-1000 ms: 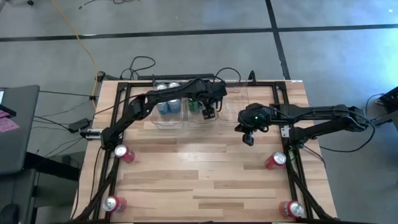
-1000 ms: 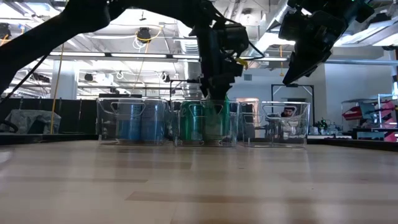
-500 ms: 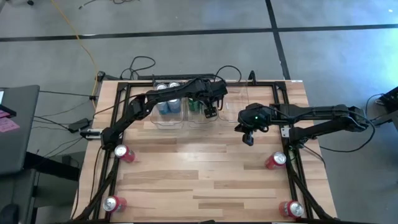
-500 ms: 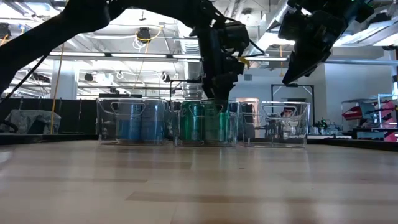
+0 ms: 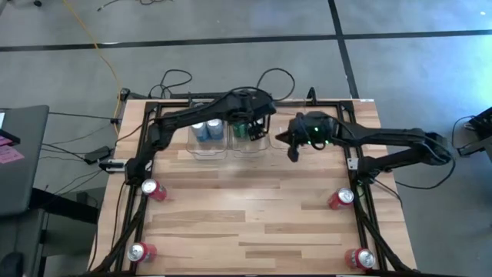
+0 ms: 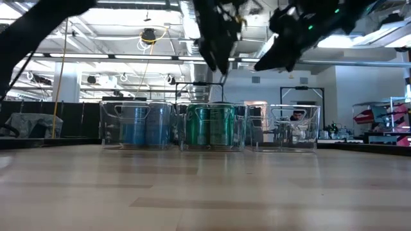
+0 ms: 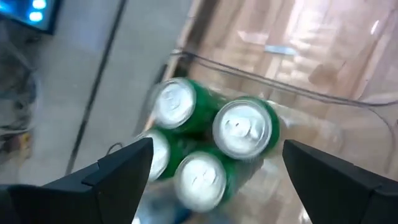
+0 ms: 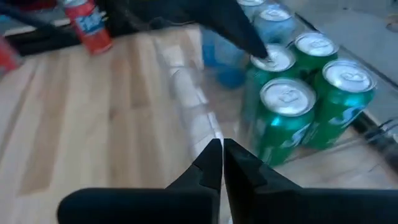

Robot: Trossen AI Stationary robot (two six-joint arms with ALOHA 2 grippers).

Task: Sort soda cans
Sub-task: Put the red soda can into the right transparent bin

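Note:
Three clear bins stand in a row at the table's far side. The left bin [image 5: 207,132] holds blue soda cans [image 6: 138,125]. The middle bin [image 6: 215,146] holds several green soda cans [image 7: 245,127], standing upright on its floor. The right bin [image 6: 293,128] shows no cans. My left gripper [image 7: 211,168] hangs open above the green cans, clear of them, also seen in the high view [image 5: 260,129]. My right gripper [image 8: 222,157] is shut and empty, in the air just near-right of the middle bin [image 5: 292,151]. Red soda cans [image 5: 154,190] stand near the table's corners.
Red cans stand at the left [image 5: 142,251] and at the right [image 5: 340,198], [image 5: 361,259], beside the dark frame rails. The two arms are close together over the bins. Bare wood lies in the table's middle [image 5: 246,208]. Cables run behind the far edge.
My left gripper has risen out of the middle bin and stands above the green cans, which stay in the bin. My right gripper has moved toward the far edge and the bins, tipping closer to level.

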